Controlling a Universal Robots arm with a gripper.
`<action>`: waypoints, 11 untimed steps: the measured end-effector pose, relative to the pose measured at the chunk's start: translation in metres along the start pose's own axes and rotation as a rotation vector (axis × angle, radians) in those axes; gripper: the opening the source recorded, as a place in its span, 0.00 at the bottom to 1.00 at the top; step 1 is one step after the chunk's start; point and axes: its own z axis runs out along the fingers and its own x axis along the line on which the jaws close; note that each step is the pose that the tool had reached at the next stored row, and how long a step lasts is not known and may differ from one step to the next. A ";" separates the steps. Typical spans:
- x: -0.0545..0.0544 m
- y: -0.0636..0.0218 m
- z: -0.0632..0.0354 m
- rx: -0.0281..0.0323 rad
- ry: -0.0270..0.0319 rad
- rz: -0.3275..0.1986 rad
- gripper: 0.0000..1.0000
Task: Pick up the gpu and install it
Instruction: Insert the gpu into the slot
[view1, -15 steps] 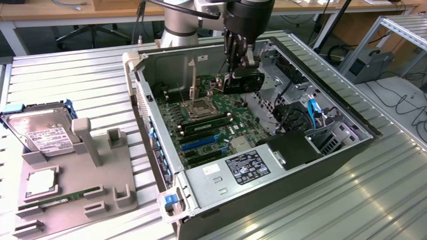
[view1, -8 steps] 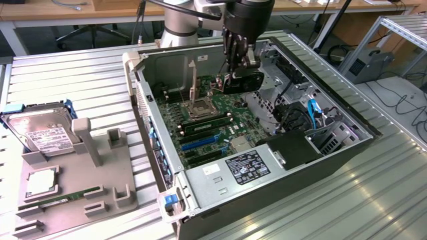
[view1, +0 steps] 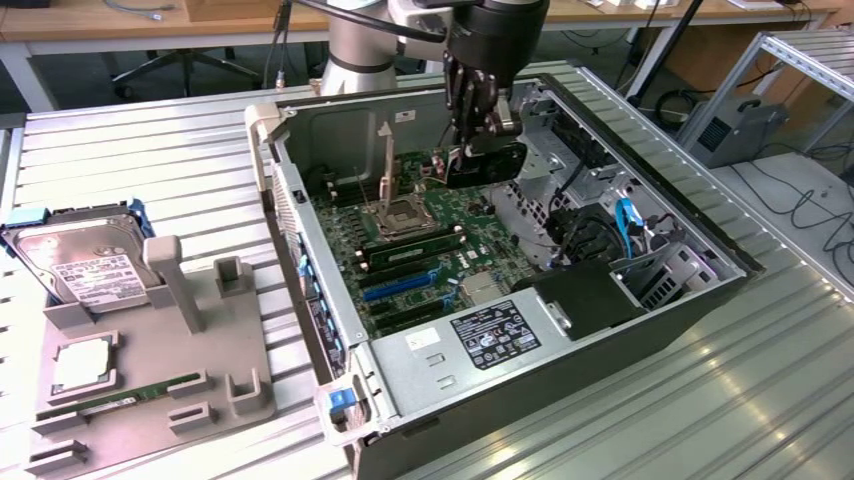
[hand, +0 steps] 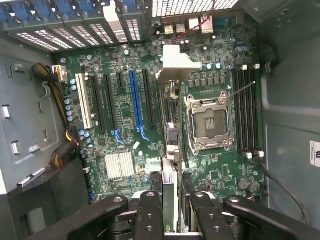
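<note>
We see the gripper (view1: 477, 135) reaching down into the open computer case (view1: 694, 300), which lies on its side on the ribbed metal table (view1: 160, 160). Its fingers (hand: 150, 215) are closed on the gpu (view1: 483, 162) and pinch it from both flat sides.

In the exterior view the gpu hangs as a dark block just under the fingertips. It is above the motherboard (view1: 467, 215), between the CPU socket (view1: 400, 215) and the drive bays on the exterior view's right. It looks clear of the board, though we cannot tell how far.

In the wrist view we look along the card's edge. The gpu (hand: 170, 175) shows as a thin strip standing on edge over the motherboard (hand: 220, 175). Its long axis runs from between the fingers towards the vented rear slot panel (hand: 95, 32), parallel to the blue expansion slot (hand: 134, 100) and the black slots beside it. A pale metal piece (hand: 180, 59) sits at the end nearest the rear panel; it seems to be the card's bracket, but we cannot be sure. The strip lies between the blue slot and the CPU socket (hand: 207, 122), not over the blue slot itself.

At the exterior view's left, well apart from the case, a grey holder (view1: 160, 370) carries a hard drive (view1: 83, 262), a processor chip (view1: 80, 367) and a green RAM stick (view1: 100, 405).
</note>
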 end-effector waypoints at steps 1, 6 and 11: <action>0.000 0.0000 0.0000 -0.0001 -0.0002 -0.004 0.26; 0.000 0.0000 0.0000 -0.0010 -0.0016 -0.030 0.26; 0.000 0.0000 0.0000 -0.0018 -0.0031 -0.056 0.26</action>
